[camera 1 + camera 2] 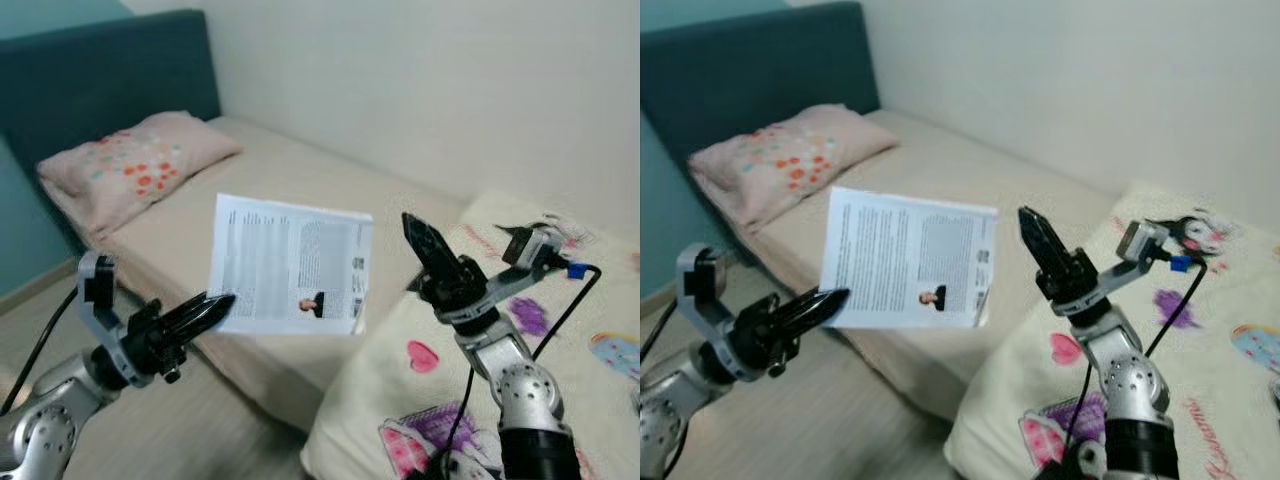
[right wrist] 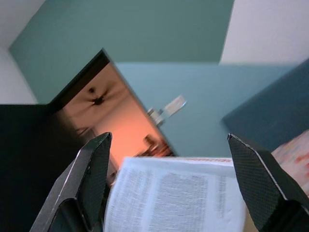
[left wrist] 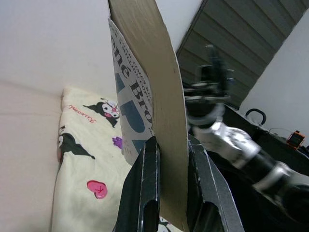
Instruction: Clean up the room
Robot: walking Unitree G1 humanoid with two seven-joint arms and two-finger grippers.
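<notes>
Left gripper (image 1: pixel 205 310) fingers clamp the magazine (image 1: pixel 290 265) at its lower corner, lifting it off the bed (image 1: pixel 300 175); right gripper (image 2: pixel 169 183) fingers spread wide, empty.

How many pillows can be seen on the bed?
1: a pink pillow with coloured dots lies at the head of the bed, against the dark headboard. The cartoon-print blanket could be covering others.

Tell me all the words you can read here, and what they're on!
"he Bro": cut-off big letters on the booklet held in the left gripper.
Booklet's back page: small print, too blurred to read.
Blanket: pink cursive near its edge, "Kuromi".
</notes>
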